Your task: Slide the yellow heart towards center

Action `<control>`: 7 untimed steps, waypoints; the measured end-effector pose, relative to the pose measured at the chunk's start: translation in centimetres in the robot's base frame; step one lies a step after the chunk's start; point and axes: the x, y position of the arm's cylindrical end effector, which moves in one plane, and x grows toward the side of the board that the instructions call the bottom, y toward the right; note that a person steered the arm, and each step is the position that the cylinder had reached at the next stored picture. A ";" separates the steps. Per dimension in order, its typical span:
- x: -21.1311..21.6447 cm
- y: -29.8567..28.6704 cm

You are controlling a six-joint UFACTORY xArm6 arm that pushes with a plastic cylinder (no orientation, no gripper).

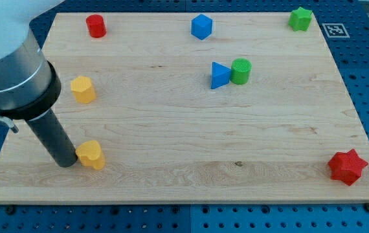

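The yellow heart (92, 155) lies on the wooden board (184, 142) near its lower left corner. My tip (67, 162) stands just to the heart's left and touches or nearly touches its left side. The dark rod rises from there up to the grey arm body at the view's upper left. A yellow hexagonal block (83, 89) sits above the heart, near the board's left edge.
A red cylinder (96, 26) is at the top left, a blue cube-like block (201, 26) at the top middle, a green star-like block (300, 19) at the top right. A blue triangle (219, 75) touches a green cylinder (241, 71). A red star (347, 166) is at the lower right.
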 end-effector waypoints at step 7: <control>1.0 11.5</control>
